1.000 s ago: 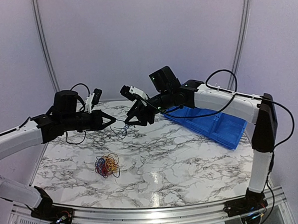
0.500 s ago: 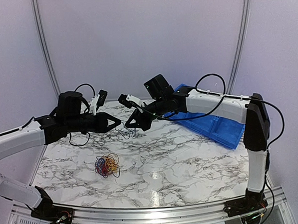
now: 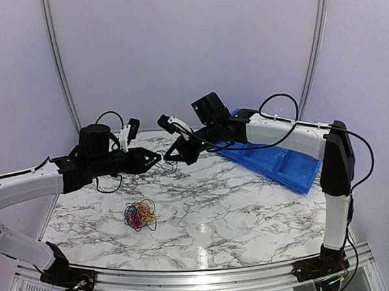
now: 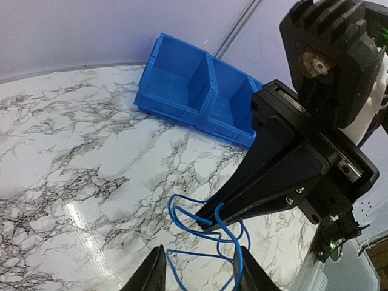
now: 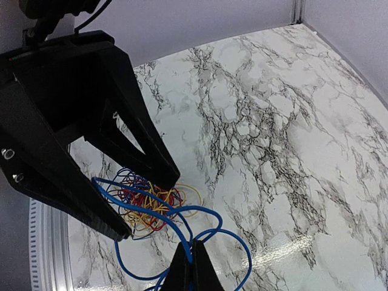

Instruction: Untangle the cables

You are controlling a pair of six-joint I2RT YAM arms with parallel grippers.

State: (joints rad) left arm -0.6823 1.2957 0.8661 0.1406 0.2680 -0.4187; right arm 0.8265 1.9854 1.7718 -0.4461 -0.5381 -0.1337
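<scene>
A single blue cable (image 3: 167,164) hangs in loops between my two grippers, above the back of the marble table. My right gripper (image 5: 193,267) is shut on this blue cable (image 5: 146,211). My left gripper (image 4: 200,273) is open, and strands of the blue cable (image 4: 197,253) run between its fingers, one close along the right finger. The two grippers nearly meet tip to tip: left gripper (image 3: 153,159), right gripper (image 3: 173,156). The other cables, a small tangle (image 3: 140,215) of red, yellow and blue, lie on the table below the left arm.
A blue divided bin (image 3: 280,164) lies at the back right of the marble table (image 3: 250,208). The left wrist view shows that bin (image 4: 194,91) behind the right gripper's black fingers (image 4: 273,188).
The two grippers came together at the back of the table. The left gripper opened, then the right gripper shut on the blue cable.
</scene>
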